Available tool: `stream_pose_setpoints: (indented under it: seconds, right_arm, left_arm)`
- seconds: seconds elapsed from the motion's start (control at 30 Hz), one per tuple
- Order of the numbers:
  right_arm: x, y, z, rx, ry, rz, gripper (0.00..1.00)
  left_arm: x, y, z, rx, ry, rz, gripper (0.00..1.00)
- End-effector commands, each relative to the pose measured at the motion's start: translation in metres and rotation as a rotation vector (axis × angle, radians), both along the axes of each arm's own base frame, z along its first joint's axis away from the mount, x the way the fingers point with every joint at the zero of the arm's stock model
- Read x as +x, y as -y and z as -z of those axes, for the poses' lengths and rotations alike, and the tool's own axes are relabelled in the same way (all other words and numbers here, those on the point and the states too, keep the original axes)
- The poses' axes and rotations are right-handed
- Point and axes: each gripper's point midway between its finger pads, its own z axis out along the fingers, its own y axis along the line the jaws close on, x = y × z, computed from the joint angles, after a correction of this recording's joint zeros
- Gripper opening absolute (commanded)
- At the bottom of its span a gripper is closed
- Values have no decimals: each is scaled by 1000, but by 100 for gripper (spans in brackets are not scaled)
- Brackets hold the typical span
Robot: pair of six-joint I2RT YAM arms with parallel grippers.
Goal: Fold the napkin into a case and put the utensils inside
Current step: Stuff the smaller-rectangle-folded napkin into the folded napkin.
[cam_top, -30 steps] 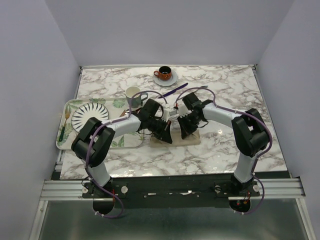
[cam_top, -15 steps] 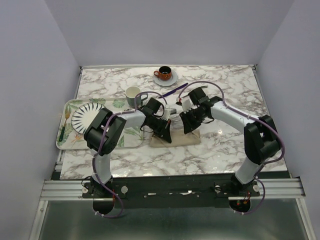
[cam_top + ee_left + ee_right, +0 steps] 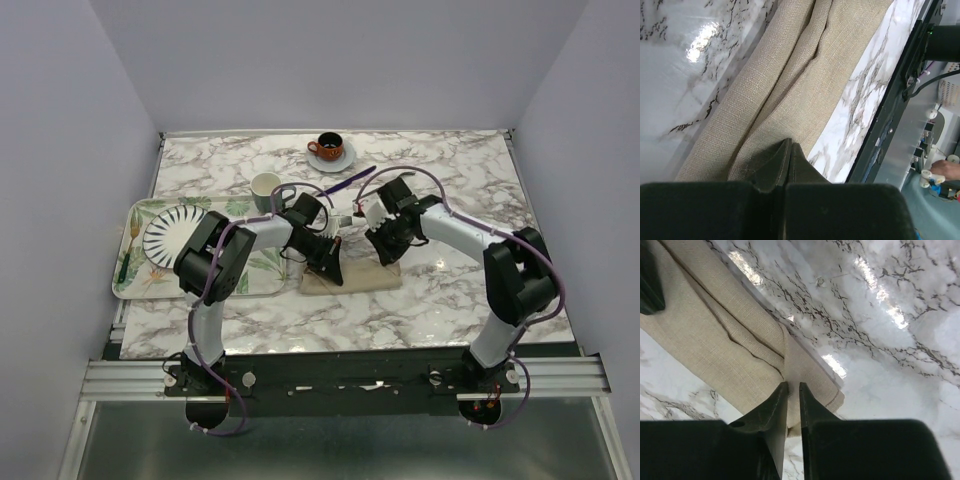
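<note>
The beige napkin (image 3: pixel 362 280) lies folded into a long narrow strip on the marble table, between the two arms. My left gripper (image 3: pixel 332 266) is shut, and its tips (image 3: pixel 790 143) rest on the napkin (image 3: pixel 805 75) near its long edge. No cloth shows between those jaws. My right gripper (image 3: pixel 386 248) hovers over the strip's right end. In the right wrist view its jaws (image 3: pixel 793 385) stand a narrow gap apart above the napkin (image 3: pixel 715 335), gripping nothing. A slim purple knife (image 3: pixel 348 180) lies farther back on the table.
A leaf-printed tray (image 3: pixel 135 275) with a striped plate (image 3: pixel 180 232) sits at the left. A cream mug (image 3: pixel 266 187) stands behind the left arm. An orange cup on a saucer (image 3: pixel 329 147) is at the back. The table's front edge is near the napkin.
My right gripper has opened slightly and drawn up and back from the napkin's right end. The left gripper has stayed shut on the strip's left part.
</note>
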Motion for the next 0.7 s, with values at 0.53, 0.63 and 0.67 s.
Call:
stream_pose_setpoints:
  seconds: [0.53,0.63,0.67]
  right_arm:
    - [1,-32,-30,260,-51,-94,48]
    - [0,-46,-36,341,-35,-182,52]
    - [3,-50,-35,353,-38,-198,53]
  left_arm:
    - [10,-14,27,47,-6,23,0]
    - [10,-15,30,44,-9,29,0]
    - [12,-14,30,41,-10,29,0]
